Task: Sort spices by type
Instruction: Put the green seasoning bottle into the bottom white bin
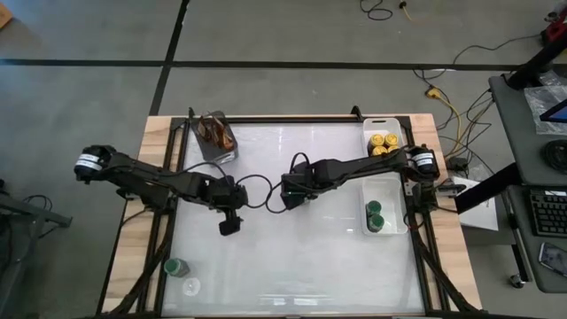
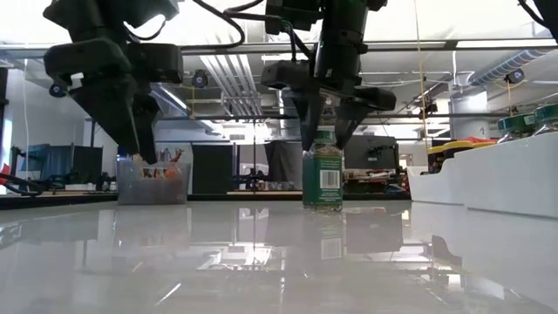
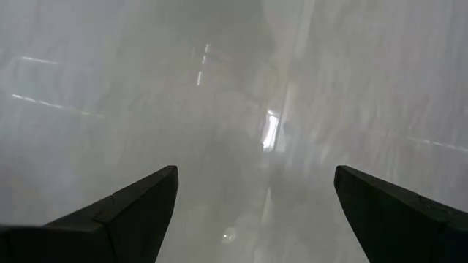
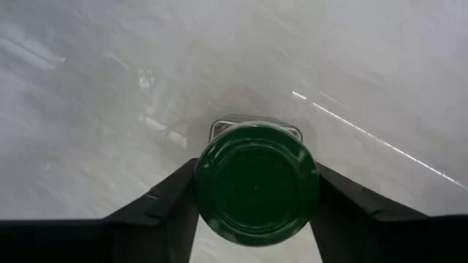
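Note:
A clear spice jar with a green lid stands upright on the white table near its middle. My right gripper is above it, shut on its top. My left gripper hangs open over bare table, left of the jar, touching nothing. Yellow-lidded jars sit in the far white tray and green-lidded jars in the near white tray. One more green-lidded jar stands by the table's near left corner. My right gripper pinches the jar's green lid between its two fingers, one on each side of the rim. The fingers come from above, pointing down. The jar is upright with its base on the table.
A grey square cup of brown sticks stands at the far left of the table. The two white trays line the right edge. A small clear object lies beside the near-left jar. Cables trail between the arms.

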`<state>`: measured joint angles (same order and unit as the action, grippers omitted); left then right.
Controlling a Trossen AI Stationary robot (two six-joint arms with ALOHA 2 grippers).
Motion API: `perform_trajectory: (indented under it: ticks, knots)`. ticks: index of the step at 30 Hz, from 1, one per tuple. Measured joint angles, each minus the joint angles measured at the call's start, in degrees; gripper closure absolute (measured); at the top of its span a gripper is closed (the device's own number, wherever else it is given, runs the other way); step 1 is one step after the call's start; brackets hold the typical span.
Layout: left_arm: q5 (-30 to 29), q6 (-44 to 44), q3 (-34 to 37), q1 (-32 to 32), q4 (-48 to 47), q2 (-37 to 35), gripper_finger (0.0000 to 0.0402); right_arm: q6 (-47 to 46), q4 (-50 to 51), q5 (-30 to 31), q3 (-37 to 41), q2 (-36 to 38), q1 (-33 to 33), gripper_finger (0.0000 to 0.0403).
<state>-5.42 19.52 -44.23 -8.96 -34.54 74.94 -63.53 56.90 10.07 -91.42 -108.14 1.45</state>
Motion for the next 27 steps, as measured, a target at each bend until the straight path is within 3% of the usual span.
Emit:
perform_trajectory:
  ticks: [5,10,16,21,27]
  knots:
    - [0.01,-0.45,0.0,0.05,-0.15,-0.27,0.0051,4.28,-0.15,-0.21,-0.11,0.03,0.0,0.0208]
    - [-1.07,1.05,0.0,-0.4,0.01,-1.1,0.0051,17.59,1.77,-4.53,-1.23,2.36,0.96,0.0207]
    - [-0.97,2.09,0.0,-3.17,2.6,-1.47,0.0051,49.39,7.42,-8.86,-1.22,9.69,5.97,0.0207]
    - [-1.03,5.3,0.0,-3.65,4.96,-0.53,0.0051,87.55,14.61,-16.02,-1.21,13.65,11.22,0.0204]
    - [-1.11,6.52,0.0,-3.66,7.46,0.22,0.0051,103.05,14.29,-15.92,-0.8,11.56,15.96,0.0203]
